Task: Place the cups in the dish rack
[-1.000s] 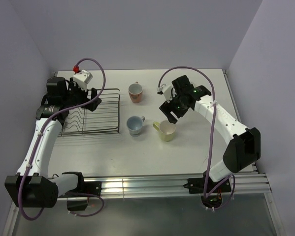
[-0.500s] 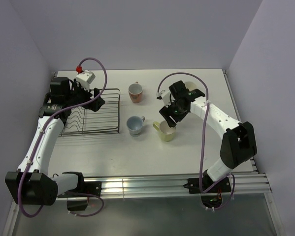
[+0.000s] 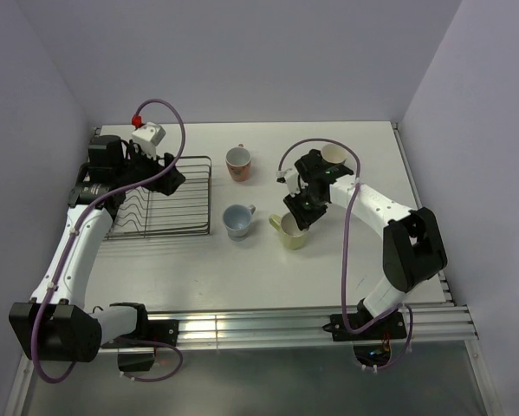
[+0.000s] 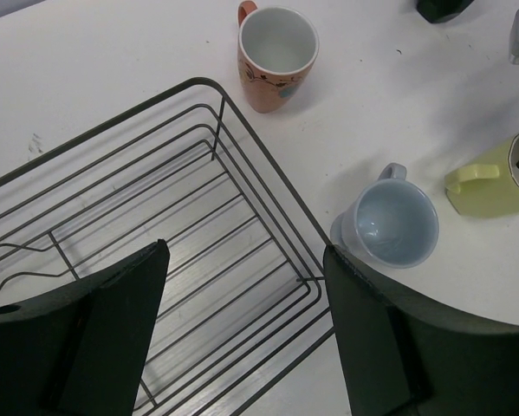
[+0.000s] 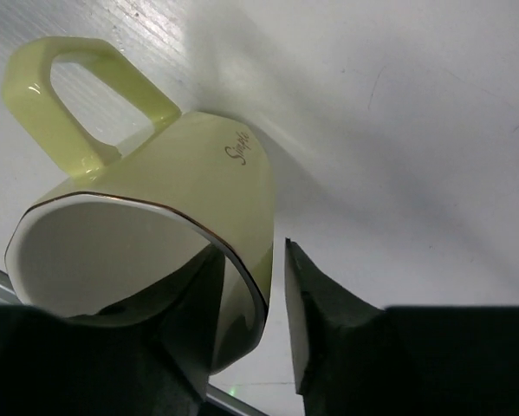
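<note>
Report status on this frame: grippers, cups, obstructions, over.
Left jaws open, empty, above dish rack. Right jaws astride wall of pale yellow mug, not yet clamped. Light blue mug stands between that mug and rack.

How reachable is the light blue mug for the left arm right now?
Probably yes. The left gripper hangs open over the dish rack, and the light blue mug stands on bare table just past the rack's edge, with nothing between them.
</note>
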### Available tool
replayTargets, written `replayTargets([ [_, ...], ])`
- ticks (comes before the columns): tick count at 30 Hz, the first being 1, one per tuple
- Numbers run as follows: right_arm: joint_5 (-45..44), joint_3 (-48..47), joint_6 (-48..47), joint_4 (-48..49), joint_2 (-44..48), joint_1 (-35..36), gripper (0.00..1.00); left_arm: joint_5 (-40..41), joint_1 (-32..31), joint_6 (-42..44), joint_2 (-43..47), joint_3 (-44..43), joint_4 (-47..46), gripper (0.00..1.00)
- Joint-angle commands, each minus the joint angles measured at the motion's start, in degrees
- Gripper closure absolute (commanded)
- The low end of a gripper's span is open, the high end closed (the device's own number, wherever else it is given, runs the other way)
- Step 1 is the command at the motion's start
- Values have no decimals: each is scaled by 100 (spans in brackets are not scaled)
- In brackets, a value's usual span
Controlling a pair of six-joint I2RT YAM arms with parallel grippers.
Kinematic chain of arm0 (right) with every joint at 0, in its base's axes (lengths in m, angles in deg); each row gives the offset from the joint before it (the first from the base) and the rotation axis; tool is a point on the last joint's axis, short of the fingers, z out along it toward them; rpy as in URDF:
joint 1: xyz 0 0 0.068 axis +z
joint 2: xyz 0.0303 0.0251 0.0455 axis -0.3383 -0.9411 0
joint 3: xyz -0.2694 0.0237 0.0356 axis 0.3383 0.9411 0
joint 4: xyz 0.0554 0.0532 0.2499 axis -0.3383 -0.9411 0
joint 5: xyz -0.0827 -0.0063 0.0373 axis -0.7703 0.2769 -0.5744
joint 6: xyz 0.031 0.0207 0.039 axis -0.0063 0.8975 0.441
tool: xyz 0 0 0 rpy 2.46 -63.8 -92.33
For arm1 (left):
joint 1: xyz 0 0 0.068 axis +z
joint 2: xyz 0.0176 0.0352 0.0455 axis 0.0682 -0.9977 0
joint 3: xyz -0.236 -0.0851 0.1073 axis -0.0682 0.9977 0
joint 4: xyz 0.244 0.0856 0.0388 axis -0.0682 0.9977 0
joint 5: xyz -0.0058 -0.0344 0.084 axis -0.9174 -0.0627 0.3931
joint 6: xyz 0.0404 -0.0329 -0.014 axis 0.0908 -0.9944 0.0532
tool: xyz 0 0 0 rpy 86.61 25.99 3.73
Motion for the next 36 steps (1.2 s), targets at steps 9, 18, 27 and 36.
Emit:
replayTargets([
  [9,-2,255,582,651,500,-38,100,-398,-27,-285,330,-126,217,23],
  [18,-722,-157,583,1529,1712,-56,100,-969,-27,-540,189,-573,814,23],
  [27,-1364,-193,-164,3383,2847,58,100,-2929,-36,-1541,4,-1031,868,23],
  [36,-2349,1229,-2860,7441,3718,998,100,-4194,-80,-2770,22,-777,306,21],
])
